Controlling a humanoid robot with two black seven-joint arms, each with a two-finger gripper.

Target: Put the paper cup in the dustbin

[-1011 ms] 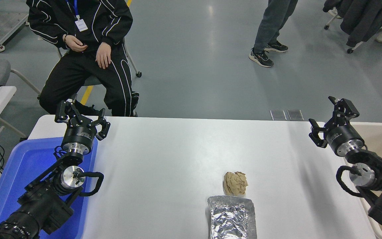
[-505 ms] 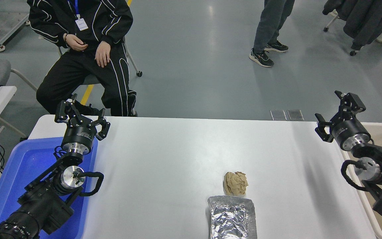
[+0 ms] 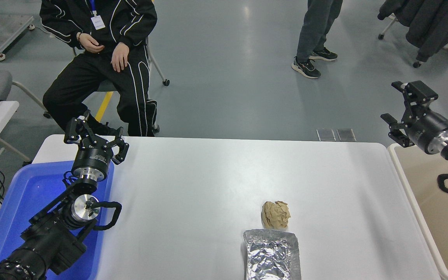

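Observation:
No paper cup shows on the table or in either gripper. The cream-beige dustbin (image 3: 410, 196) stands at the table's right edge, and the part of its inside that shows is bare. My right gripper (image 3: 401, 103) is open and empty, raised above the bin's far left corner, past the table's right end. My left gripper (image 3: 93, 132) is open and empty, parked over the far end of the blue tray (image 3: 21, 198) at the lower left.
A crumpled brown paper ball (image 3: 275, 214) lies on the white table (image 3: 208, 182) near the front. A crumpled foil tray (image 3: 271, 254) lies just in front of it. A person sits at the far left and another stands at the far side.
My right arm has swung up and to the right, from the table's right end to above the dustbin's far corner. The left arm has not moved.

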